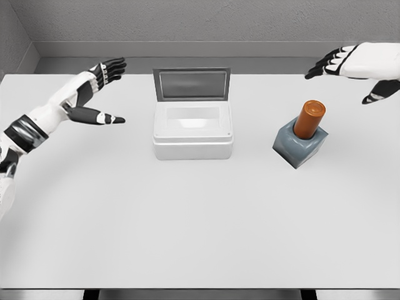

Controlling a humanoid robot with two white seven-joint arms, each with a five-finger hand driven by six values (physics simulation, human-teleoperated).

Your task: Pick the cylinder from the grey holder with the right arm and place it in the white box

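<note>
Cylinder: the orange cylinder (309, 119) stands in the grey holder (300, 146), leaning slightly toward the upper right; its lower end is sunk in the holder's top, its upper part stands clear; nothing touches it.
Grey holder: a blocky grey base on the right part of the surface (200, 219), turned at an angle to the surface's edges; well apart from the white box.
White box: the white box (193, 131) sits near the middle of the far half of the surface; its lid (192, 84) is raised upright at the back; the inside shows only white floor and walls.
Right hand: the right hand (350, 65) hovers above and to the right of the cylinder, fingers spread and pointing left, holding nothing.
Left hand: the left hand (100, 87) hovers over the far left of the surface, left of the box; fingers extended, thumb apart, nothing in its hold.
</note>
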